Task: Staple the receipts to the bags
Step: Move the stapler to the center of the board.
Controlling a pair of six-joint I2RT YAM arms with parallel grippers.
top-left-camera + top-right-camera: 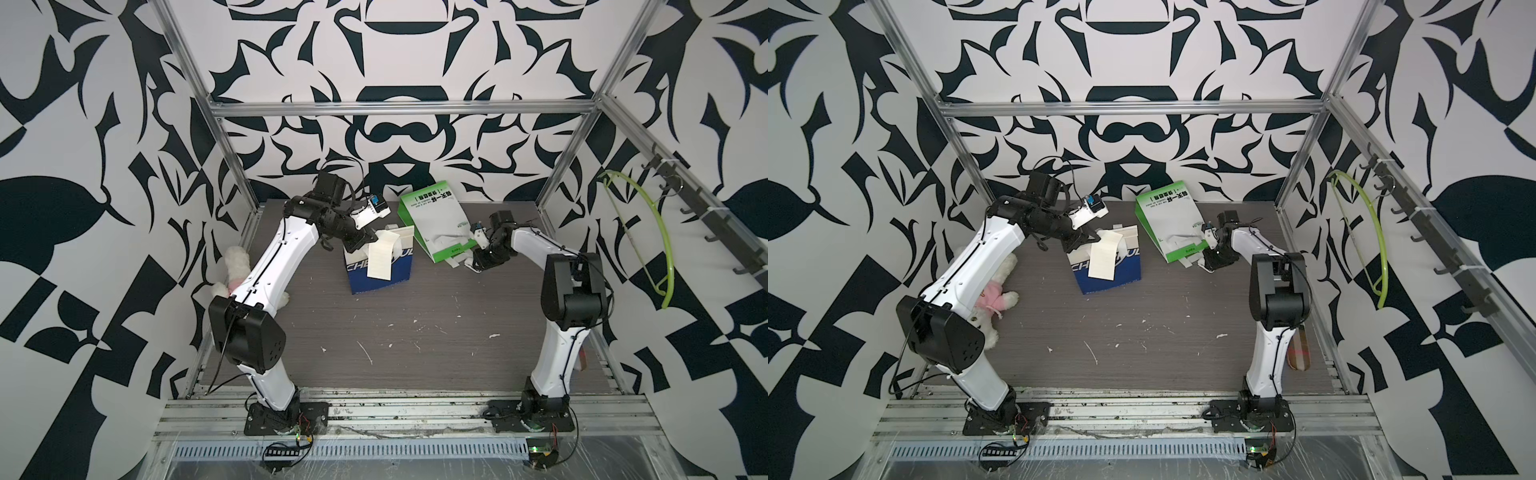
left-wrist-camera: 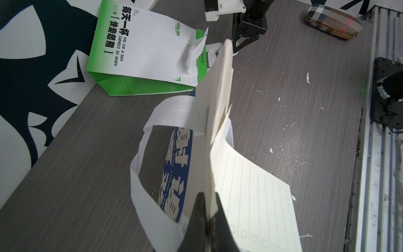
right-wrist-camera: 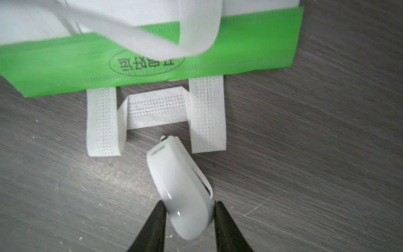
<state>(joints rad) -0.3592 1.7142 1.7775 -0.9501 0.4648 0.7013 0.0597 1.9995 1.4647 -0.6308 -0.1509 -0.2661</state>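
Just past the table [image 1: 415,332] centre, toward twelve o'clock, is the navy bag [image 1: 376,279]. A cream receipt [image 1: 381,261] hangs over its front, and the left claw [image 2: 209,218] is clamped on the receipt's top edge. Farther back, at one o'clock, the green bag [image 1: 436,220] lies on its side. By its handles, the right claw [image 3: 189,204] is closing on the white stapler [image 3: 178,187].

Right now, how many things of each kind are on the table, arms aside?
Bags: 2, green bag and navy bag
Receipt: 1
Stapler: 1
Teddy: 1
Plaid case: 1
Total: 6
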